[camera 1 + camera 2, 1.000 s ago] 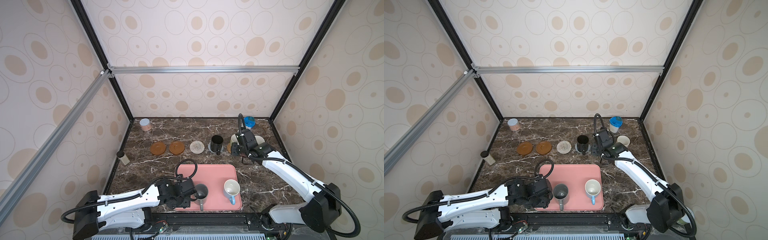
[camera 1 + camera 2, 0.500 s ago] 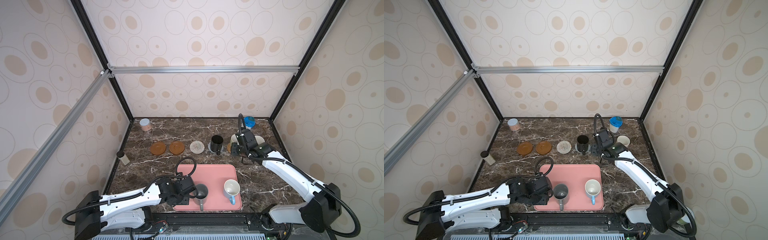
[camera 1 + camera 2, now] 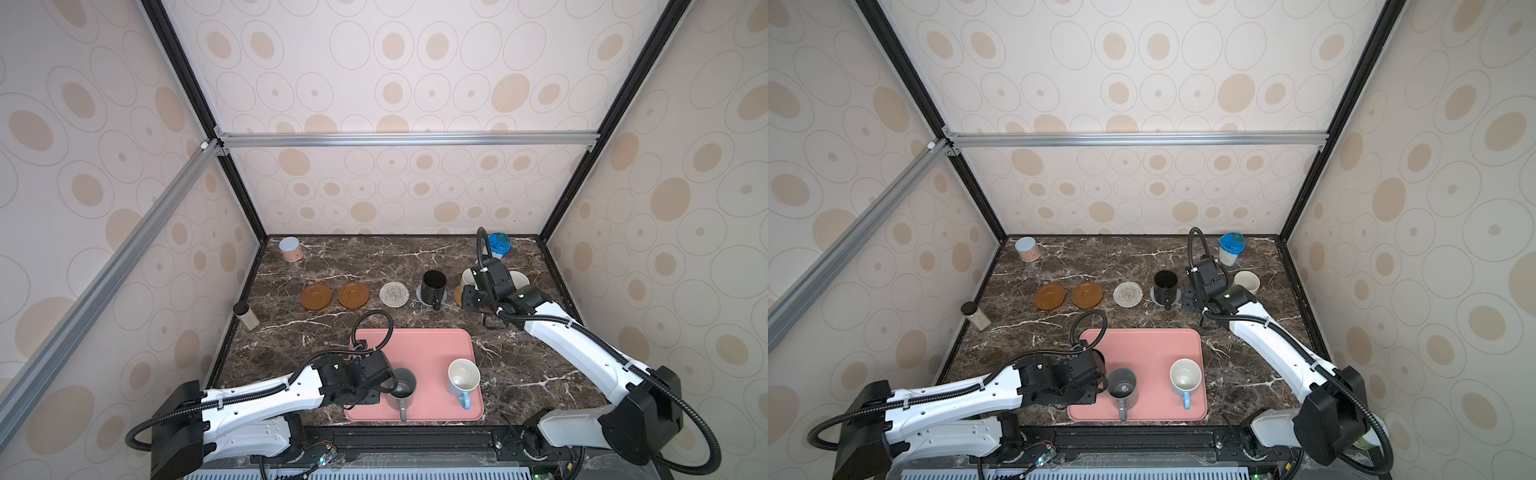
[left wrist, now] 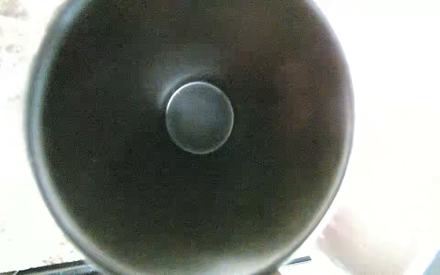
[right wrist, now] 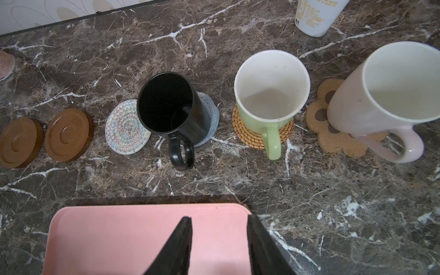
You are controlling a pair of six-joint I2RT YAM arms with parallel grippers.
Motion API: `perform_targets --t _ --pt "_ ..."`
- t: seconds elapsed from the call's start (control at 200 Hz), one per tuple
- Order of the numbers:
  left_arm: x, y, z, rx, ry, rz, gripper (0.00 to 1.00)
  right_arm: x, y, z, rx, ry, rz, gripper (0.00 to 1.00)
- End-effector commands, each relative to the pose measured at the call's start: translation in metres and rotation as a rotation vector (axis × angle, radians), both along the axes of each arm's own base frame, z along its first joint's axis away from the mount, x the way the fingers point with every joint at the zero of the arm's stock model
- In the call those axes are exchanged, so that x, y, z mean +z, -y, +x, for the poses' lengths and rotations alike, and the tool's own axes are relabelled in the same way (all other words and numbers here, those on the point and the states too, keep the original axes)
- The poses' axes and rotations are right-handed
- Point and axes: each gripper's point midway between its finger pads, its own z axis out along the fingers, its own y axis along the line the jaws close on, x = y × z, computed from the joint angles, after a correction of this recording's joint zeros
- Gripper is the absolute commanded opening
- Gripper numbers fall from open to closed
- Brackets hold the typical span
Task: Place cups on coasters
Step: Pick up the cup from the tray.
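Observation:
The grey cup (image 3: 402,388) stands on the pink tray (image 3: 415,345). My left gripper (image 3: 388,388) holds a dark cup just left of it, and the left wrist view looks straight down into the dark cup, with the fingers hidden. A white-blue cup (image 3: 462,376) stands beside the grey cup. In the back row, the black cup (image 5: 166,107), the green cup (image 5: 269,95) and the white-pink cup (image 5: 392,90) each stand on a coaster. Two wooden discs (image 5: 20,142) (image 5: 67,134) and the whitish woven coaster (image 5: 123,133) are bare. My right gripper (image 5: 219,221) hovers open and holds nothing.
A pinkish can (image 3: 289,248) stands at the back left. A white jar with a blue lid (image 3: 498,244) stands at the back right. A small dark-capped bottle (image 3: 246,316) stands by the left wall. My right arm partly hides the green cup in both top views.
My left gripper has moved a little towards the back with the dark cup it holds. The right arm and all the standing cups stay where they were.

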Motion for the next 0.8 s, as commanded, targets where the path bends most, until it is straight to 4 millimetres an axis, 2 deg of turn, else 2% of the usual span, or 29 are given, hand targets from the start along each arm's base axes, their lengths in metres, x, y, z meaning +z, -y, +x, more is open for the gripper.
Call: perform_targets --t 0.0,0.29,0.625,0.79 --pt "0.006 0.000 0.012 0.022 0.061 -0.013 0.27 0.005 0.008 -0.004 -0.025 0.005 -0.007 0.42" --pt "0.022 0.010 0.022 0.050 0.117 -0.076 0.27 0.005 0.011 -0.006 -0.033 0.004 -0.012 0.42" --pt "0.025 0.014 0.027 0.059 0.138 -0.087 0.24 0.005 0.010 -0.006 -0.031 0.005 -0.011 0.42" --pt "0.020 0.009 0.026 0.067 0.134 -0.069 0.22 0.005 0.010 -0.006 -0.030 0.004 -0.010 0.42"
